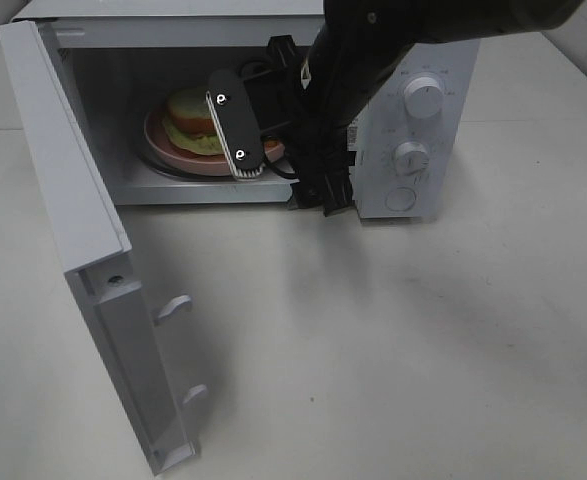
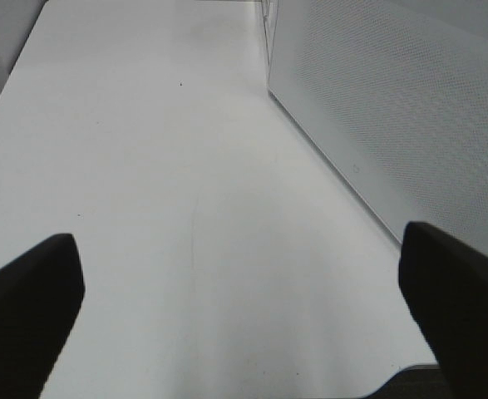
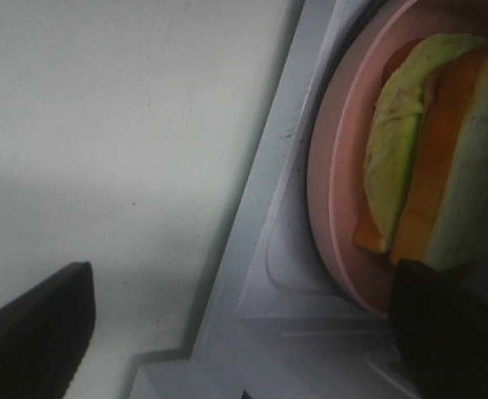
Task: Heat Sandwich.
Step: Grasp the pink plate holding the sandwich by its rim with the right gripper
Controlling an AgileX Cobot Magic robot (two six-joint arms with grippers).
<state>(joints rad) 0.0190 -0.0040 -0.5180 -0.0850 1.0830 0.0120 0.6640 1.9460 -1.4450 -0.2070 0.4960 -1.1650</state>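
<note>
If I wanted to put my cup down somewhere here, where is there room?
The white table is bare in front of the microwave, right of the open door, and also to the microwave's right. Inside is crowded: the pink plate with the sandwich fills the cavity, and the right gripper blocks the opening.

Right arm (image 1: 373, 60) glossy black, black cables; flat black fingers (image 1: 235, 125), two silver screws, ribbed tip.

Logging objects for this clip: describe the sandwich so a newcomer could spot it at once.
Find the white microwave with its door swung open. Inside sits a round pink plate; the sandwich lies on it, pale bread with green and orange-red filling.
</note>
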